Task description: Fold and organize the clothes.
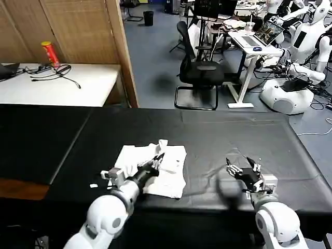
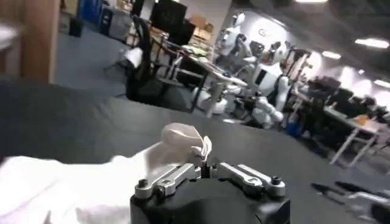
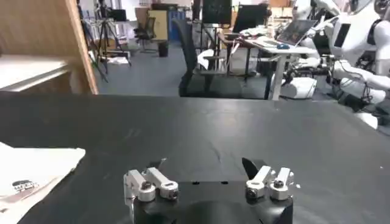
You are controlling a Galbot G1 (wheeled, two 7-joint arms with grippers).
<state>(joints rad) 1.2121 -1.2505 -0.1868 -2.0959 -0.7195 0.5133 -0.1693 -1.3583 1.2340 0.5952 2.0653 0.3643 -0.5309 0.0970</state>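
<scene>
The clothes are one white T-shirt (image 1: 166,174), lying in a rough rectangle on the black table (image 1: 218,135) near its front edge, left of centre. My left gripper (image 1: 158,157) sits over the shirt's middle. Its jaws are shut on a raised fold of the white shirt (image 2: 183,143), pinched at the left gripper's (image 2: 205,162) tips. My right gripper (image 1: 243,167) rests low over bare black tabletop to the right of the shirt, and that right gripper (image 3: 204,167) is open with nothing between its fingers. A shirt corner (image 3: 33,173) with a small dark print lies well off to its side.
Beyond the table stand a black office chair (image 1: 199,72), a white side table (image 1: 62,85) with a red can (image 1: 50,53) and cables, a desk with a laptop (image 1: 259,39) and white robots (image 1: 303,46). Bare black tabletop stretches behind and right of the shirt.
</scene>
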